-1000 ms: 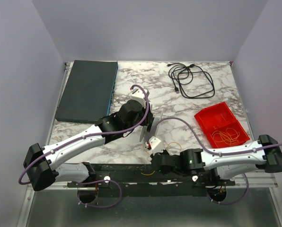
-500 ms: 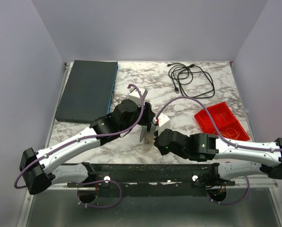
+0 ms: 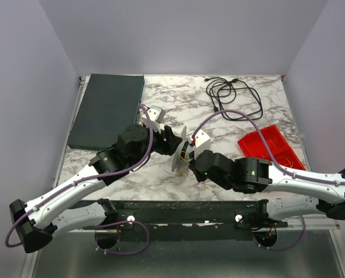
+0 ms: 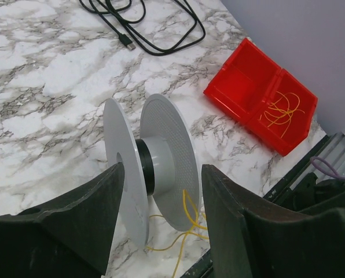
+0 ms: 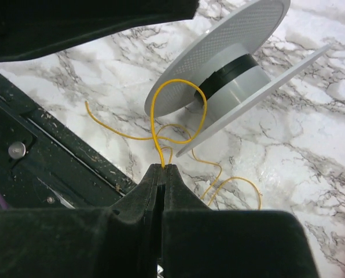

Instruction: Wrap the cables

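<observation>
Black cord [image 3: 233, 98] coiled far; dark case [image 3: 107, 109] far left.

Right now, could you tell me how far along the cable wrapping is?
Early. Done: the right gripper is shut on a yellow cable looped beside the spool. In hand: the left gripper is open just short of the spool. Left: no cable on the hub yet, and more cables lie in the red bin.

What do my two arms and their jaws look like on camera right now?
Both the left arm and right arm have white link shells with black joint housings and black base ends. A purple hose runs along each. Each wrist carries a small white camera block. The jaws are matte black, broad and wedge-shaped.
</observation>
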Tool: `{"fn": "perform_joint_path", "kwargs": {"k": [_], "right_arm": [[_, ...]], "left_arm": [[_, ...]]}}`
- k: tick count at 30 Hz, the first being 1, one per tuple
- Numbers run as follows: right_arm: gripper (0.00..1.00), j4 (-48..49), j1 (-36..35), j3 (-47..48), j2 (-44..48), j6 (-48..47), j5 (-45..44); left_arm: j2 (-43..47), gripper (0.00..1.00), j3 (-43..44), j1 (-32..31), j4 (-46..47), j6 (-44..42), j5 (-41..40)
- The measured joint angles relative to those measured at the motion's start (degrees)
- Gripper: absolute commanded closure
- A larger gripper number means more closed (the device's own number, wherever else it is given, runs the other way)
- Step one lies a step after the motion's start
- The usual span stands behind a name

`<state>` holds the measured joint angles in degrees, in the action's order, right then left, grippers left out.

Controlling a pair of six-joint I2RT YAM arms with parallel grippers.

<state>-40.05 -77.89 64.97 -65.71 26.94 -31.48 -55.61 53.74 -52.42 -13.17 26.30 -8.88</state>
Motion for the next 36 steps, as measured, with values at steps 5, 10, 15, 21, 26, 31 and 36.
{"fn": "perform_joint_path", "kwargs": {"k": [5,10,15,21,26,31,36], "right_arm": [[0.99,0.2,0.0,2.69,-1.05,-2.78,-1.55],[0.99,1.2,0.17,3.34,-2.14,-5.42,-3.91],[0.99,4.98,4.55,1.84,-1.81,-8.5,-4.44],[0.99,10.82,9.84,-1.66,-0.31,-12.22,-3.69],[0.99,16.44,13.22,-3.26,-0.26,-15.15,-1.22],[0.99,19.98,15.02,-3.43,-0.28,-17.62,0.68],[0.99,22.51,15.8,-3.43,-1.01,-19.1,2.4]], "left_arm": [[3.56,0.42,-0.31,2.91,-1.2,-0.79,3.78],[3.41,0.42,-1.84,3.85,-1.9,-1.44,8.02],[0.74,0.43,-2.62,4.04,-2.29,-1.57,11.41],[-2.51,0.45,-2.89,4.07,-1.29,-1.55,12.79],[-7.06,0.47,-2.75,4.07,-0.24,-1.49,12.07],[-12.2,0.52,-1.46,4.07,-0.55,-1.51,9.81],[-16.44,0.6,1.31,4.11,-1.11,-1.51,6.73]]}}
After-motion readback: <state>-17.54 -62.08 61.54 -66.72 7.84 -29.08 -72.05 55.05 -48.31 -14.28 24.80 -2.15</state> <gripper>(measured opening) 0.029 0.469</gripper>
